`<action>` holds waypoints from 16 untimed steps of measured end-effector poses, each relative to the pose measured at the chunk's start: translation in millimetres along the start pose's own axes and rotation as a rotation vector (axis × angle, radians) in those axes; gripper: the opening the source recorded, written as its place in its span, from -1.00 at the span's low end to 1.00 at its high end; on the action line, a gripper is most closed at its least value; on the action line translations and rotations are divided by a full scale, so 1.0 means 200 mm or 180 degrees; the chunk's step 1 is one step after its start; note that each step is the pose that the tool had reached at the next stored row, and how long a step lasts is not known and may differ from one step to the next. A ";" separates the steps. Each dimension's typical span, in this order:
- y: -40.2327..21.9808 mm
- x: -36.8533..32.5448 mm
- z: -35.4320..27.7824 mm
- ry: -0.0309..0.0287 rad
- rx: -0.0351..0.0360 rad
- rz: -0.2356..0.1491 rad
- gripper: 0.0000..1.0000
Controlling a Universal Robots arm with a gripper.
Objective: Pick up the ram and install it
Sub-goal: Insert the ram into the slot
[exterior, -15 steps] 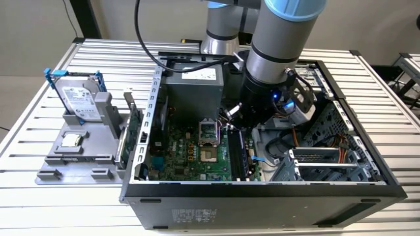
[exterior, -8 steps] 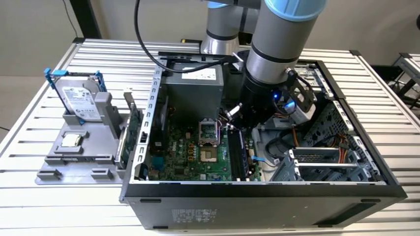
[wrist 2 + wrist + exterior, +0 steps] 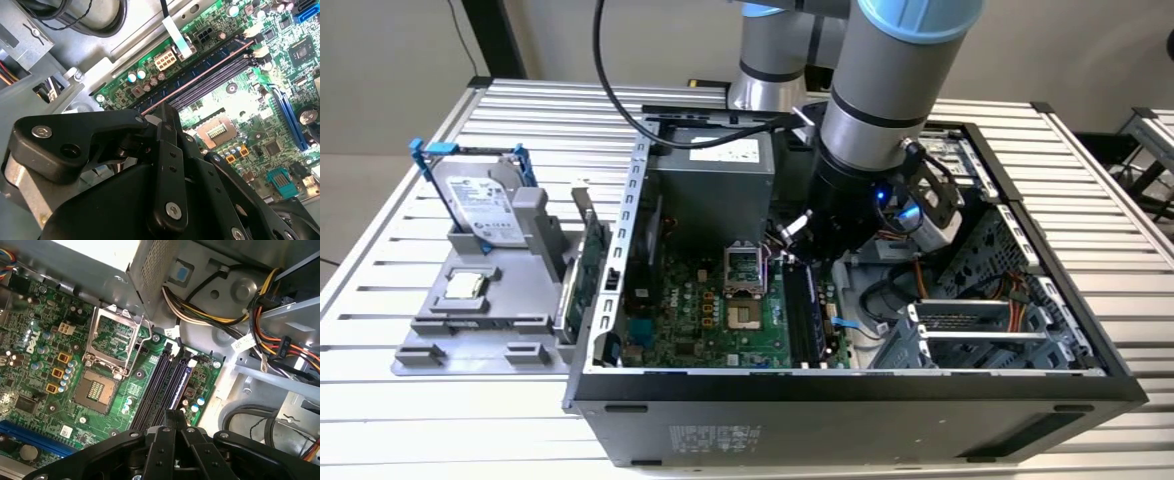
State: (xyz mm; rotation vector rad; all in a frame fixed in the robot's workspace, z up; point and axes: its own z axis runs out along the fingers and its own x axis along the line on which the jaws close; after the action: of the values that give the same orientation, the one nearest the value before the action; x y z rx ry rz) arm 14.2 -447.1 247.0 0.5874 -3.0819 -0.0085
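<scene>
A slatted metal table (image 3: pixel 400 420) carries everything. At the exterior view's left sits a grey holder (image 3: pixel 480 330). A silver hard drive (image 3: pixel 487 205) with blue rails stands propped in it, and a small square chip (image 3: pixel 463 287) lies flat just in front of the drive. At the holder's far edge a green card (image 3: pixel 591 270) stands on edge, just beside the wall of the open computer case (image 3: pixel 854 390).

Inside the case lies the green board (image 3: pixel 707 320), with the open processor socket (image 3: pixel 740 265) near its middle. Just beside the socket, toward the exterior view's right, run the long memory slots. The ram (image 3: pixel 803 315) stands on edge along one of them, a dark narrow strip running toward the front of the case.

The arm (image 3: pixel 881 110) comes down from above into the case, and the claw (image 3: pixel 803 250) is at the far end of the ram, nearest the socket. In the second wrist view the claw (image 3: pixel 162 112) is clenched, its two black fingers (image 3: pixel 167 150) pressed together on the stick — the ram's thin top edge (image 3: pixel 200 79) runs out from between them as a pale line along the slots. The first wrist view shows the same grip from the other side: the claw (image 3: pixel 174 415) closed over the slot line, with the ram (image 3: pixel 179 385) seen edge-on between the dark slots. Whether the stick is fully seated I cannot tell.

To the exterior view's right of the arm, coloured cables (image 3: pixel 927 275) and a metal drive cage (image 3: pixel 987 330) fill the rest of the case.
</scene>
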 end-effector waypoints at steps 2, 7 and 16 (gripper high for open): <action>0.000 0.000 0.003 0.0001 0.0001 -0.0002 -1.00; 0.000 0.000 0.003 0.0001 0.0001 -0.0036 -1.00; 0.000 0.000 0.003 -0.0001 0.0002 -0.0119 -1.00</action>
State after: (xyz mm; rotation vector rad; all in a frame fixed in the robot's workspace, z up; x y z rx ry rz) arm 14.1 -447.1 246.3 0.6448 -3.0710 -0.0079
